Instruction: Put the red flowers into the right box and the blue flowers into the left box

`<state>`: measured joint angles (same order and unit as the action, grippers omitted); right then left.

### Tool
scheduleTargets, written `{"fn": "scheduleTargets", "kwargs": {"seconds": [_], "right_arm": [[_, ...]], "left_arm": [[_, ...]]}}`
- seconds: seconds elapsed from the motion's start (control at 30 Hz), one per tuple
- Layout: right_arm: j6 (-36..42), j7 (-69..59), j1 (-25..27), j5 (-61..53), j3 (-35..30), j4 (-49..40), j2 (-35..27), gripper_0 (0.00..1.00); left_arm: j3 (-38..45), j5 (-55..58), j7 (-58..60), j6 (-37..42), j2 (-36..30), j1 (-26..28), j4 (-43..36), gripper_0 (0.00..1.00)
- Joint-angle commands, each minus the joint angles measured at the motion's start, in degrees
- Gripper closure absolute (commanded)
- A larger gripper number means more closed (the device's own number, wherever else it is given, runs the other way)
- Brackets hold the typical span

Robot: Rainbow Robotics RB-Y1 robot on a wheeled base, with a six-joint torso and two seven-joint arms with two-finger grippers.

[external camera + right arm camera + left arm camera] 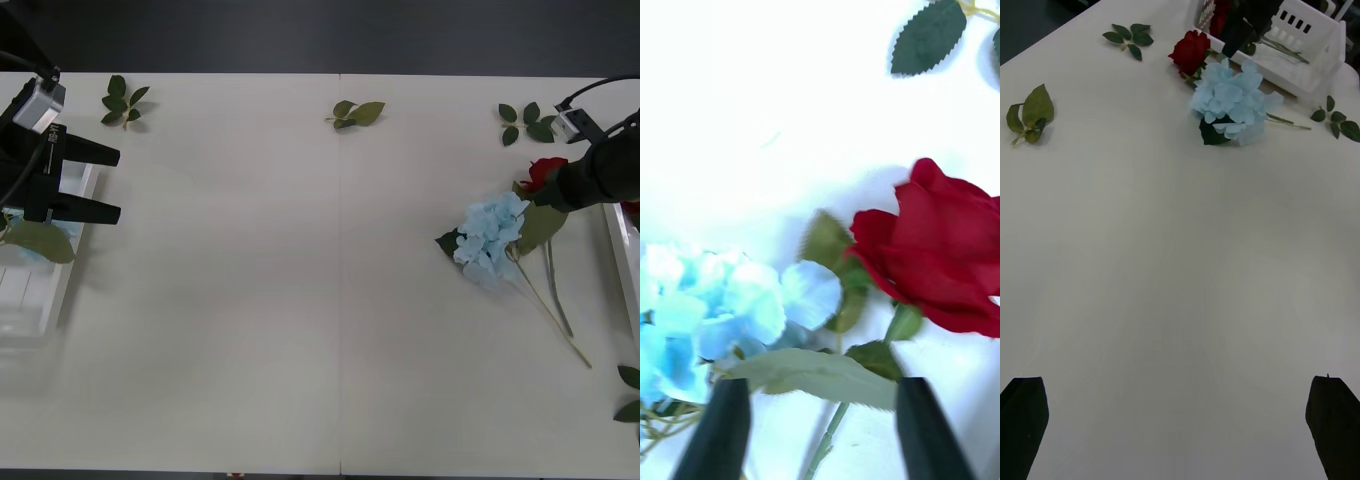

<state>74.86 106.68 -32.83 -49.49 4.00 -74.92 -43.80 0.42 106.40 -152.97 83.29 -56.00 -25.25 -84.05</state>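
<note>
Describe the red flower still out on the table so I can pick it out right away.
Look at the table on the robot's right, near the right box. There the right gripper, open, hangs over two flowers lying together. The red flower is the small dark-red bloom on the far side of the bigger, fluffy blue flower.

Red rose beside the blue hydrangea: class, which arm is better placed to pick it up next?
Right. The right gripper hovers open over the red rose; the left gripper waits by the left box.

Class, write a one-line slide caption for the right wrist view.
Open right gripper hovers over the red rose beside the blue hydrangea.
</note>
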Motion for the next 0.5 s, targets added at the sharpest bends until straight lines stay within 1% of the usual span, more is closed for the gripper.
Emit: {"fn": "scheduleTargets", "kwargs": {"seconds": [0.03, 0.27, 0.5], "right_arm": [[-0.5, 1.87, -1.97, 0.0, 0.13, 0.48, -0.58, 0.0], [-0.59, 0.73, -2.06, 2.2, -0.04, 1.71, -1.9, 0.0], [-1.21, -0.86, -2.23, 1.67, -2.07, 7.07, -2.08, 0.0]], "left_arm": [[0.63, -0.14, -2.03, -0.15, -0.78, -2.08, -0.59, 0.0], [0.63, -0.14, -2.03, -0.15, -0.78, -2.08, -0.59, 0.0], [0.63, -0.14, -2.03, -0.15, -0.78, -2.08, -0.59, 0.0]]}}
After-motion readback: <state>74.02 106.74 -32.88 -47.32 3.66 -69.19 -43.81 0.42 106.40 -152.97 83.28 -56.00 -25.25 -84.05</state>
